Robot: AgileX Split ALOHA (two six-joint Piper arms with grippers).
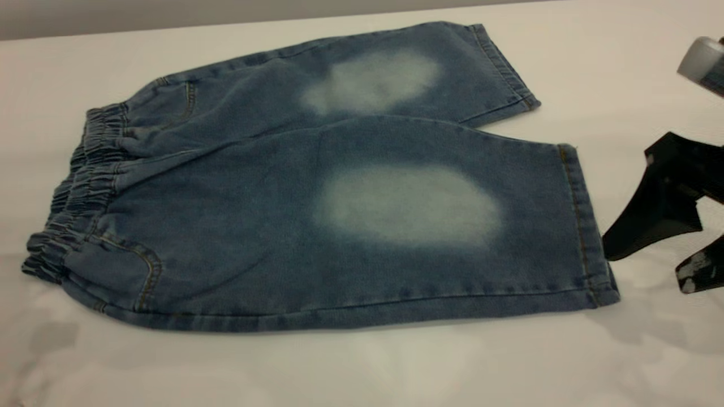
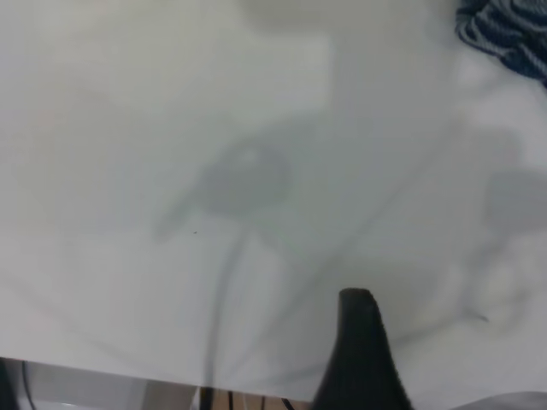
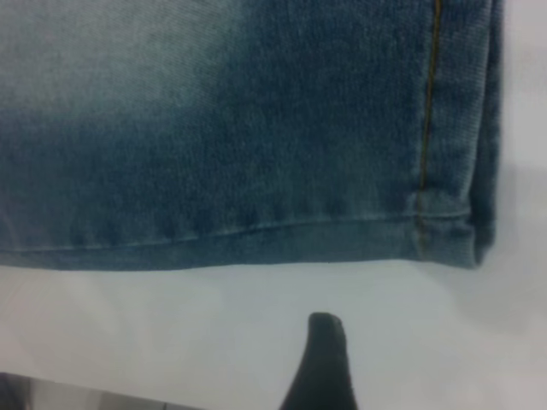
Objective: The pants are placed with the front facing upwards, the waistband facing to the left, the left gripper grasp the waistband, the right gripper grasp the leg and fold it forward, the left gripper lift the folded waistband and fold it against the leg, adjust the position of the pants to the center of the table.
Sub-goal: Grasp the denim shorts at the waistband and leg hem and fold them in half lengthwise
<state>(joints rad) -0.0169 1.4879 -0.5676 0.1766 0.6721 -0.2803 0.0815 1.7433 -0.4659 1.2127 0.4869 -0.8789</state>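
The blue denim pants lie flat on the white table, front up, with pale patches on both thighs. Their gathered waistband points left. The near leg ends in a stitched hem at the right. My right gripper hovers open just right of that hem, holding nothing. In the right wrist view the hem corner lies beyond one black fingertip. My left gripper is open over bare table, one black finger showing, with a bit of the waistband far off at the frame's corner.
The far leg reaches toward the table's back edge. White tabletop surrounds the pants on all sides. The table's edge shows near the left gripper. A grey part of the right arm hangs at the far right.
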